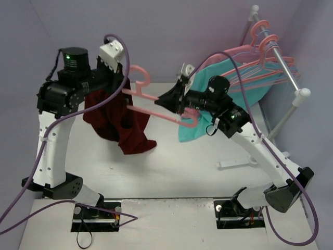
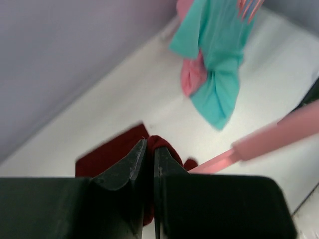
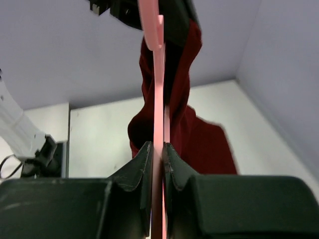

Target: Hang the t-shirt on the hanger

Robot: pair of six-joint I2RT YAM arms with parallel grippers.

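Above the table [image 1: 182, 156], one dark red t-shirt [image 1: 112, 117]; one hanger [image 3: 158, 89] touching it.

text: none legible in any view | t-shirt [image 1: 112, 119]: no print or tag wording readable | hanger [image 1: 156, 114]: no marking readable | worktop [image 1: 171, 156]: no label, number or sign readable

Pale lilac walls [image 1: 156, 31] close off the far side and both flanks of a white tabletop [image 1: 182, 172]. At the far right corner stands a metal clothes rail [image 1: 285, 65] on white round-capped posts, running along the right edge. The light is even and diffuse, leaving only faint, soft shadows on the tabletop.
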